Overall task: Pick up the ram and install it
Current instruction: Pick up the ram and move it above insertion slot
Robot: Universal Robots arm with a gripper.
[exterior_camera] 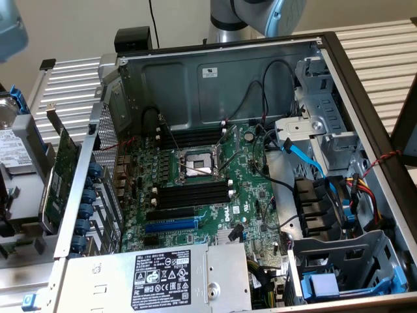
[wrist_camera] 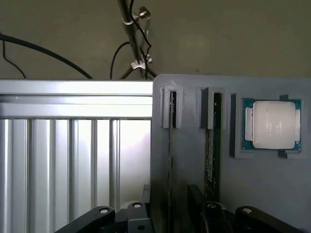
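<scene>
The claw (wrist_camera: 175, 222) hangs with its two black fingers (wrist_camera: 99, 216) spread wide apart, gripping nothing, above the near end of a grey holder tray (wrist_camera: 272, 194). In that tray the ram (wrist_camera: 212, 145), a narrow green stick, stands on edge in a slot. A second thin stick (wrist_camera: 171, 131) stands edge-on in the neighbouring slot, and a processor (wrist_camera: 273, 124) with a silver lid sits in a square recess just beside them. The tray rests on a table (wrist_camera: 58, 160) of ribbed aluminium slats. Beyond it is a dull, plain floor (wrist_camera: 233, 34), with black cables (wrist_camera: 43, 56) and a slim metal rod (wrist_camera: 130, 29).

In the exterior view the same slatted table (exterior_camera: 384, 59) carries an open computer case (exterior_camera: 215, 72) lying on its side. Its green motherboard (exterior_camera: 244, 208) faces up, with a processor socket (exterior_camera: 199, 166) between two banks of bare black memory slots (exterior_camera: 195, 193). A power supply (exterior_camera: 163, 277) sits at the near edge. A large green expansion card (exterior_camera: 62, 176) leans outside the case on the exterior view's left. The grey and blue arm (exterior_camera: 260, 13) rises behind the case against a pale wall (exterior_camera: 71, 26).
</scene>
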